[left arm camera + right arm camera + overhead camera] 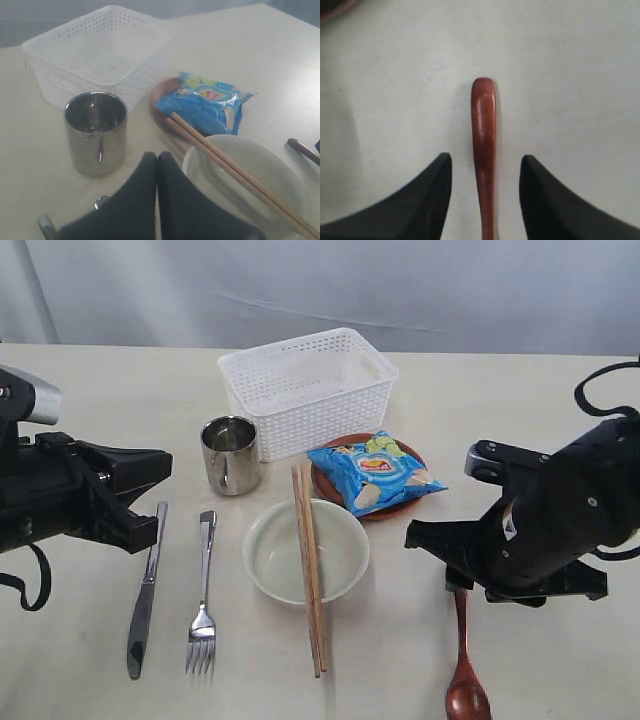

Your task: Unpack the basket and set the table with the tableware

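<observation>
Table [100, 390] looks pretty much set at this point, everything's out on it.

Basket [320, 425] sits at the back and looks empty. It's light, bendy plastic, so grab it by the rim if it needs shifting.

Bowl [272, 552] is front and centre. I'd guess ceramic, so heavyish, slick and chippable, and best pinched at the rim. First you'd have to deal with the chopsticks [309, 570] lying across it, which would roll off.

Plate [326, 490] is just behind the bowl with a chips bag [375, 472] on top. It's flat and hard to get under, so go for the edge.

Cup [230, 455] stands upright left of the plate. Steel, stiff and slippery, so take it across the wall or by the handle.

Knife [146, 590] and fork [204, 590] lie side by side left of the bowl. Both are thin and lie flat, so grip mid-handle.

Spoon [467, 680] is off to the right. It's wood, so light and grippy, with a narrow handle.

Right gripper [486, 157] has its jaws apart either side of that handle, touching neither side as far as I can see. Left gripper [157, 159] has its jaws pressed together on nothing, hanging near the cup.
</observation>
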Motion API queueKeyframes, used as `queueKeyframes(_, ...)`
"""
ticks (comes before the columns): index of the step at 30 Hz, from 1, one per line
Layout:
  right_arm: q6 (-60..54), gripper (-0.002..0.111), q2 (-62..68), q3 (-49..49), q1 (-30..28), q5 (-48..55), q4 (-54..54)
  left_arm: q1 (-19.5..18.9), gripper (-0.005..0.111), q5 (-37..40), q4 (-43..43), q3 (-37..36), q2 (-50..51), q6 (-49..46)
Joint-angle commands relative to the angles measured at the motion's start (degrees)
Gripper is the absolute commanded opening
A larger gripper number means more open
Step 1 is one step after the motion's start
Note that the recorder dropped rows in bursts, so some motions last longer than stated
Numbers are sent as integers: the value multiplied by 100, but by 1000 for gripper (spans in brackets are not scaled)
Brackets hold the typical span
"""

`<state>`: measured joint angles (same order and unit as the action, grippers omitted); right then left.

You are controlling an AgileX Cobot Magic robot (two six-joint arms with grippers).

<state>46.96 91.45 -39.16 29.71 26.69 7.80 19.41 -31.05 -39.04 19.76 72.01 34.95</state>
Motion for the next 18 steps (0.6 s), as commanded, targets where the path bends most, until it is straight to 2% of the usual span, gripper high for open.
queueKeyframes(1, -52, 39, 124, -220, -24, 358, 1, -19, 0, -6, 38, -21, -37, -26)
queueKeyframes(13, -29, 38, 1147, -986, -24, 899, 27, -19, 0, -6, 38, -21, -37, -26)
queueKeyframes(15, -29, 33, 1157, -986, -24, 814, 27, -19, 0, -6, 38, -21, -37, -26)
queueKeyframes(18, -29, 17, 1157, -1002, -24, 755, 19, -19, 0, -6, 38, -21, -37, -26)
